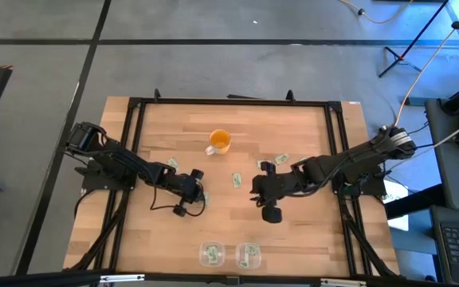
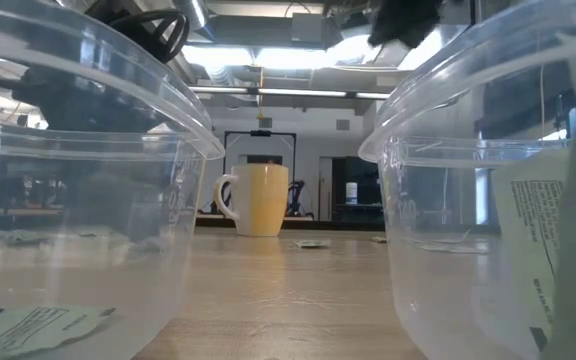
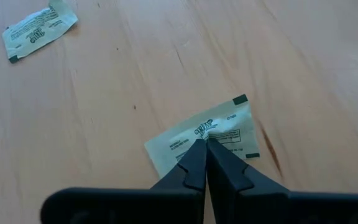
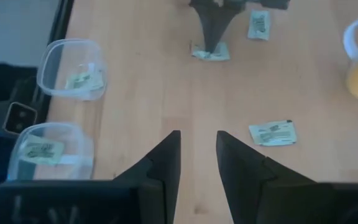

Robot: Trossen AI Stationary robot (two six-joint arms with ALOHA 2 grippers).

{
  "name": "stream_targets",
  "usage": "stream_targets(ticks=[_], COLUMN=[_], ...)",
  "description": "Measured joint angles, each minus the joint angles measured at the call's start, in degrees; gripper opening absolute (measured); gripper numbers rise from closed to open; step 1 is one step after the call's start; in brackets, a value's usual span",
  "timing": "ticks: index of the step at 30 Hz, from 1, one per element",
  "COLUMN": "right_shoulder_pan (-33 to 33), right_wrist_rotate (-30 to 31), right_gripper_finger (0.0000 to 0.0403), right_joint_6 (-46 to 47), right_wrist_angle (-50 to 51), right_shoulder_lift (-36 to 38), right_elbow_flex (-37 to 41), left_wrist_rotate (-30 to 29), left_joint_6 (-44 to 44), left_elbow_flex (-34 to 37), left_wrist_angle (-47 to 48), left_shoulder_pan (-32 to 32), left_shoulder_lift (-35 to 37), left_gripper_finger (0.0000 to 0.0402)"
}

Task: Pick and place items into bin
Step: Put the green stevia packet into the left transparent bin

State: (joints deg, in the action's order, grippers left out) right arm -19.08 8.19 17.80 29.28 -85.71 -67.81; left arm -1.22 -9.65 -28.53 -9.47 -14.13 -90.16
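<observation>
Wooden tabletop (image 1: 293,231) carries scattered packets. Left hand (image 3: 205,144) is pinched fully closed on 1 flat pale green-and-white rectangular packet (image 3: 229,127) lying flat left of centre. Right hand (image 4: 197,149) hovers near centre, part open, empty. Risk: thin pinch near the packet's middle slips on lifting. Packet's long axis runs diagonally across the wood grain.

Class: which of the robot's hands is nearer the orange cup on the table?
Left, narrowly. The left hand sits just below-left of the orange cup, shut on a packet. The right hand hovers open, farther off to the cup's lower right.
</observation>
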Motion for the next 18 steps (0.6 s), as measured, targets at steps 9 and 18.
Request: stream_targets(ticks=[9,18], right_shoulder_pan=[1.1,1.3], right_wrist_rotate=[-0.3,-0.3], right_gripper_finger=[0.0106,0.0106], right_joint_6=[2.6,-1.0], right_wrist_angle=[-27.8,-46.6], right_shoulder_lift=[13.1,16.9], right_elbow_flex=[24.9,38.3], left_wrist_rotate=[7.2,11.0], left_joint_6=[4.0,4.1], left_elbow_flex=[0.2,-3.1], left_wrist_angle=[1.0,-2.5], left_shoulder_pan=[-0.2,-5.0], left_shoulder_lift=[8.2,14.2], left_gripper_finger=[0.0002,0.0002])
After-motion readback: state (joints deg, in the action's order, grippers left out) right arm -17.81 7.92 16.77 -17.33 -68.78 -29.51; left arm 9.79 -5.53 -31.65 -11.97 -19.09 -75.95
